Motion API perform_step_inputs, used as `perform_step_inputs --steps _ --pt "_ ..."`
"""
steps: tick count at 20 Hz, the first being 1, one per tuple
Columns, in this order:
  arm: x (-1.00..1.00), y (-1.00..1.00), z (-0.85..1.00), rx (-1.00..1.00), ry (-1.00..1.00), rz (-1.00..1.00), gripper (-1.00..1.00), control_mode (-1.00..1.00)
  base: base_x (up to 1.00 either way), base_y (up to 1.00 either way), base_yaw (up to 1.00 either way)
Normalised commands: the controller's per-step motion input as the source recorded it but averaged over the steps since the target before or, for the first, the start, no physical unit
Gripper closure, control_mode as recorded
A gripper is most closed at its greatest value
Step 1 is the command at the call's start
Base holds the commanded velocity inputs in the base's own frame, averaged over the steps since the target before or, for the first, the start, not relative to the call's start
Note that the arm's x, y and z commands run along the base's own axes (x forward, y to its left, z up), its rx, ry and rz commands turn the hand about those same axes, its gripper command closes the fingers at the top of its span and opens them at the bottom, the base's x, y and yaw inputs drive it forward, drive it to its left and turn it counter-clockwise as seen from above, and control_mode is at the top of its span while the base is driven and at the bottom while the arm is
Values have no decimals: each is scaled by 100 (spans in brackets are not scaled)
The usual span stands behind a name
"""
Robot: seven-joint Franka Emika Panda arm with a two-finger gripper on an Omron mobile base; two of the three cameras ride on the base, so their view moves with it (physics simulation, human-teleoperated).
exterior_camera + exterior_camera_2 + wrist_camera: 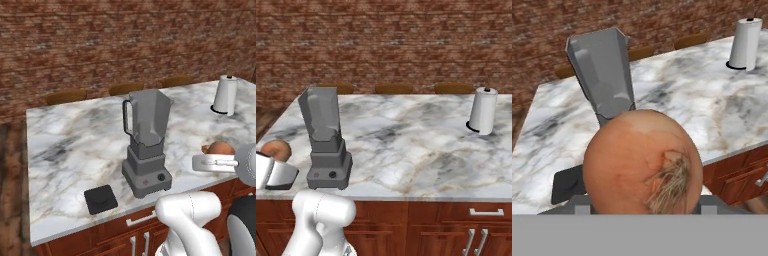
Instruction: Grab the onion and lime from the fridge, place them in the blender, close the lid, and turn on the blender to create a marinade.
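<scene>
Gripper (218, 159) pinching onion (220, 148) at right of left base view; blender (146, 140) standing centre, lid (100, 198) lying lower left.

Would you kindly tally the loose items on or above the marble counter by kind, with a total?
Blender: 1
Lid, lying flat on the counter beside the blender: 1
Paper-towel roll: 1
Onion, held in the gripper: 1
Total: 4
</scene>
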Motion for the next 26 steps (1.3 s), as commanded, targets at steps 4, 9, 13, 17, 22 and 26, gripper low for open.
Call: perform_step_inputs --steps 4,9,13,17,22,26 --pt "0 0 0 0 0 0 100 100 11 6 13" --pt "0 0 0 0 0 0 100 100 0 0 9" --pt "0 0 0 0 0 0 100 -100 0 0 0" --pt "2 0 41 0 1 0 100 -100 0 0 0" --pt "1 -4 80 2 15 0 100 -100 0 0 0" --pt "0 -12 84 13 30 0 100 -100 0 0 0"
